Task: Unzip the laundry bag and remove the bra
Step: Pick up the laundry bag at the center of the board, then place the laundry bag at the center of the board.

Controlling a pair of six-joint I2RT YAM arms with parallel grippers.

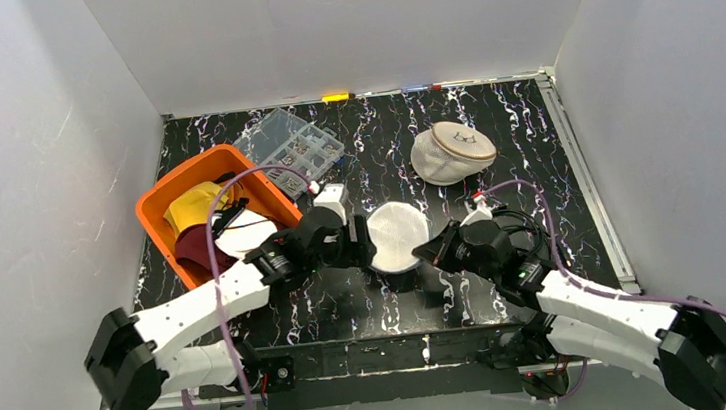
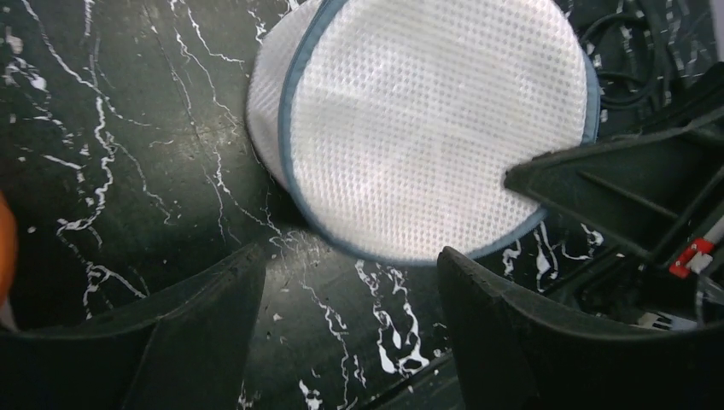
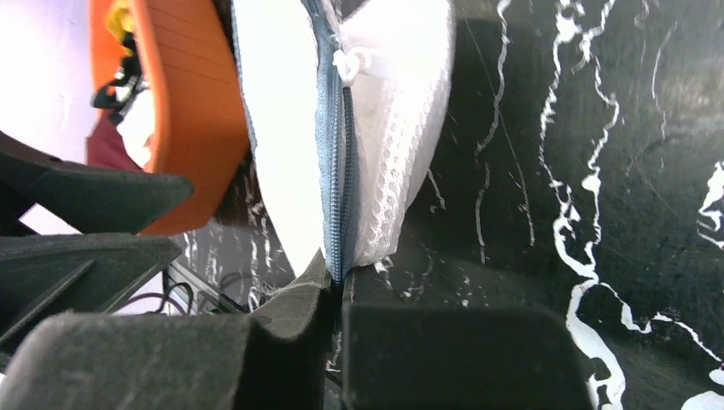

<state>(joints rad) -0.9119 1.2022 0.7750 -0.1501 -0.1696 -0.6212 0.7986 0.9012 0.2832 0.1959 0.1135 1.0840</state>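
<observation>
Orange bin (image 1: 185, 172) beside laundry bag (image 1: 398, 232); second bag (image 1: 449, 151) behind.

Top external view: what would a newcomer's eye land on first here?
The white mesh laundry bag sits at the table's centre between both arms. The right gripper is shut on its blue zipper seam, and the left gripper is open at the opposite side. The orange bin of clothes at the left is the loudest colour, and a second mesh bag lies at the back, just right of centre.
</observation>
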